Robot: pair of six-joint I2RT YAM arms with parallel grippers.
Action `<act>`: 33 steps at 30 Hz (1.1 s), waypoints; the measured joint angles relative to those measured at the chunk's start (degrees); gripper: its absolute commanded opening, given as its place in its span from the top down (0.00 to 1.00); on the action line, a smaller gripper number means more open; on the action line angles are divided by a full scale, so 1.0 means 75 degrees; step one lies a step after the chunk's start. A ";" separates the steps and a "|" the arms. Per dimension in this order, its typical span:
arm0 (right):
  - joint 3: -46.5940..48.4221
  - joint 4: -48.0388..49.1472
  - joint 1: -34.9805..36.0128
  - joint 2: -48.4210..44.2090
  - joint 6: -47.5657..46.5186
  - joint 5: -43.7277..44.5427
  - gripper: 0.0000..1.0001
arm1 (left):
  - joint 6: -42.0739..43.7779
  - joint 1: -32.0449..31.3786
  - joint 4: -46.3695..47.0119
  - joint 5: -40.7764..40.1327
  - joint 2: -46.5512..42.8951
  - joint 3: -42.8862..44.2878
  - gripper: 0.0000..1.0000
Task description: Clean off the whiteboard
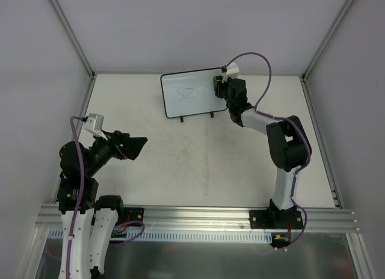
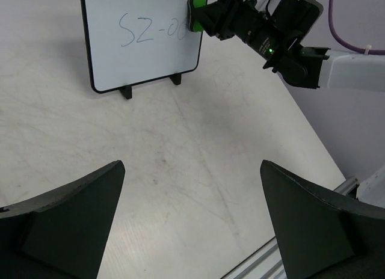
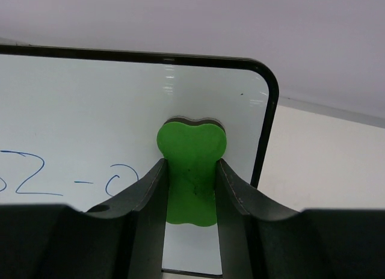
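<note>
The whiteboard [image 1: 189, 94] stands upright on two black feet at the back of the table, with blue writing "SZ-0" on it. It also shows in the left wrist view [image 2: 141, 35] and the right wrist view [image 3: 90, 110]. My right gripper [image 3: 190, 171] is shut on a green eraser [image 3: 191, 171] and presses it flat against the board's right part, just right of the writing. The eraser shows in the top view [image 1: 218, 83] and the left wrist view [image 2: 195, 13]. My left gripper [image 1: 137, 148] is open and empty, hovering over the table's left side.
Pale walls with metal posts [image 1: 72, 32] enclose the table on three sides. An aluminium rail [image 1: 198, 222] runs along the near edge. The right arm's purple cable [image 1: 264, 62] loops above the board's right end.
</note>
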 measured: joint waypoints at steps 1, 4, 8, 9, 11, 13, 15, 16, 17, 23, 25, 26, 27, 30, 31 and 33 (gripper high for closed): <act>-0.0026 0.0082 0.0003 0.0000 -0.0020 0.0029 0.98 | 0.0108 0.0000 -0.0073 -0.0006 -0.0105 0.0000 0.01; -0.0047 0.0154 0.0000 0.0003 -0.0102 0.0111 0.98 | 0.0440 -0.0003 -0.0291 -0.0154 -0.0361 0.0000 0.01; -0.0047 0.0326 0.0000 0.0073 -0.0219 0.0178 0.98 | 0.0694 0.0000 -0.0481 -0.0251 -0.0382 0.0000 0.01; -0.0044 0.0364 0.0003 0.0117 -0.0236 0.0195 0.98 | 0.0746 0.0000 -0.0504 -0.0271 -0.0379 0.0000 0.01; -0.0044 0.0405 0.0003 0.0189 -0.0251 0.0195 0.99 | 0.0804 0.0000 -0.0557 -0.0335 -0.0379 0.0000 0.01; -0.0044 0.0460 0.0009 0.0265 -0.0280 0.0192 0.99 | 0.0845 0.0000 -0.0615 -0.0367 -0.0379 0.0000 0.01; -0.0047 0.0466 0.0029 0.0297 -0.0321 0.0195 0.99 | 0.0898 0.0000 -0.0641 -0.0393 -0.0379 0.0000 0.01; -0.0044 0.0469 0.0050 0.0297 -0.0335 0.0195 0.99 | 0.0921 0.0000 -0.0641 -0.0393 -0.0379 0.0000 0.01; -0.0044 0.0478 0.0070 0.0297 -0.0353 0.0195 0.99 | 0.0941 -0.0003 -0.0641 -0.0393 -0.0379 0.0000 0.01; -0.0047 0.0513 0.0385 0.0347 -0.0420 0.0195 0.99 | 0.0973 0.0000 -0.0656 -0.0396 -0.0379 0.0000 0.01; -0.0047 0.0510 0.0527 0.0385 -0.0443 0.0198 0.99 | 0.0973 0.0000 -0.0662 -0.0399 -0.0379 0.0000 0.01; -0.0050 0.0510 0.0600 0.0393 -0.0452 0.0201 0.99 | 0.0973 0.0000 -0.0664 -0.0405 -0.0379 0.0000 0.01; -0.0067 0.0510 0.0664 0.0393 -0.0466 0.0207 0.99 | 0.0973 0.0000 -0.0673 -0.0417 -0.0373 0.0000 0.01; -0.0119 0.0513 0.0793 0.0393 -0.0504 0.0227 0.99 | 0.0970 0.0000 -0.0688 -0.0469 -0.0277 0.0000 0.01; -0.0146 0.0516 0.0804 0.0393 -0.0519 0.0256 0.99 | 0.0970 -0.0003 -0.0685 -0.0487 -0.0213 0.0000 0.01; -0.0216 0.0519 0.0801 0.0393 -0.0557 0.0341 0.99 | 0.0965 0.0000 -0.0685 -0.0586 0.0058 0.0003 0.01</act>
